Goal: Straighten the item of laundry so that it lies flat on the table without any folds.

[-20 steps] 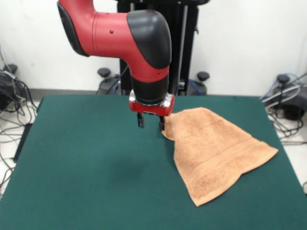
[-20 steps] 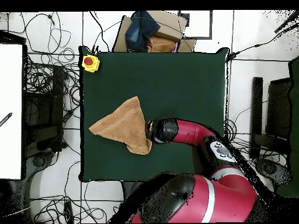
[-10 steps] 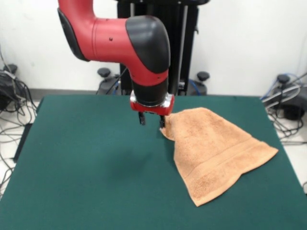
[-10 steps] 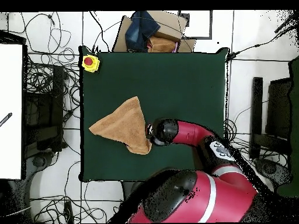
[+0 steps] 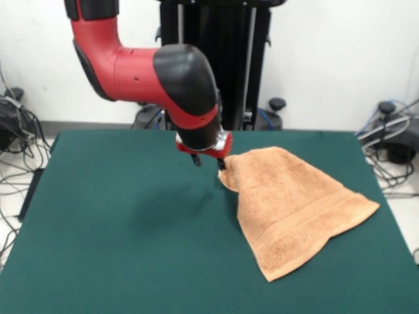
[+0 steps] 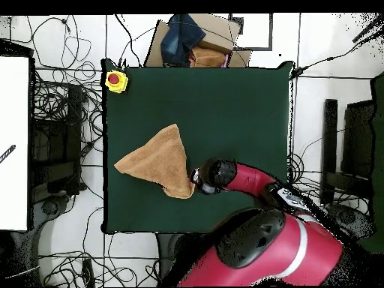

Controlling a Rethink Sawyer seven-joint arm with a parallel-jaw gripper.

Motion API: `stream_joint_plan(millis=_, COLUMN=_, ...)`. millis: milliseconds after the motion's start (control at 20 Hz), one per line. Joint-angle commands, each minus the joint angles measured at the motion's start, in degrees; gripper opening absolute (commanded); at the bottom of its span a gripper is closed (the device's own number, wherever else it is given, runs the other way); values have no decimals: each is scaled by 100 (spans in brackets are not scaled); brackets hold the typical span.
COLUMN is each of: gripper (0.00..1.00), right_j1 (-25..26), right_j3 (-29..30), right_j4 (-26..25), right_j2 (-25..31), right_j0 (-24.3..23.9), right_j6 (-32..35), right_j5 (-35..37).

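Hovering just beside the far-left corner of the towel [image 5: 294, 209], the gripper [image 5: 209, 160] has its two fingers spread apart and holds nothing. The towel lies on the right part of the table [image 5: 118, 222], folded over on itself into a rough triangle with one banded edge showing. Judged from this, the task is not done: the doubled layer must be opened out flat.

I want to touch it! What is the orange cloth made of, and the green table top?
The towel looks like soft terry cloth: fuzzy, nubbly, matte, with a woven band near one edge. The table top seems to be felt-like fabric: flat, dull green, no shine.
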Motion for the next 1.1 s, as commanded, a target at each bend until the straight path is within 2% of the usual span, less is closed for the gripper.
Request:
stream_joint_plan(millis=50, gripper=100, right_j1=719, right_j3=65, right_j4=-153, right_j2=1233, right_j0=-575, right_j6=-646, right_j5=-504)
stream_joint_plan(millis=200, gripper=100, right_j1=1038, right_j3=191, right_j4=-294, right_j2=1642, right_j0=-955, right_j6=-707, right_j5=-947)
stream_joint_plan(millis=600, gripper=100, right_j1=1501, right_j3=72, right_j4=-473, right_j2=2009, right_j0=-1216, right_j6=-710, right_j5=-784)
stream_joint_plan(millis=950, gripper=100, right_j1=1218, right_j3=-170, right_j4=-755, right_j2=1813, right_j0=-925, right_j6=-816, right_j5=-54)
stream_joint_plan(millis=1100, gripper=100, right_j1=1088, right_j3=-325, right_j4=-974, right_j2=1809, right_j0=-823, right_j6=-1229, right_j5=462)
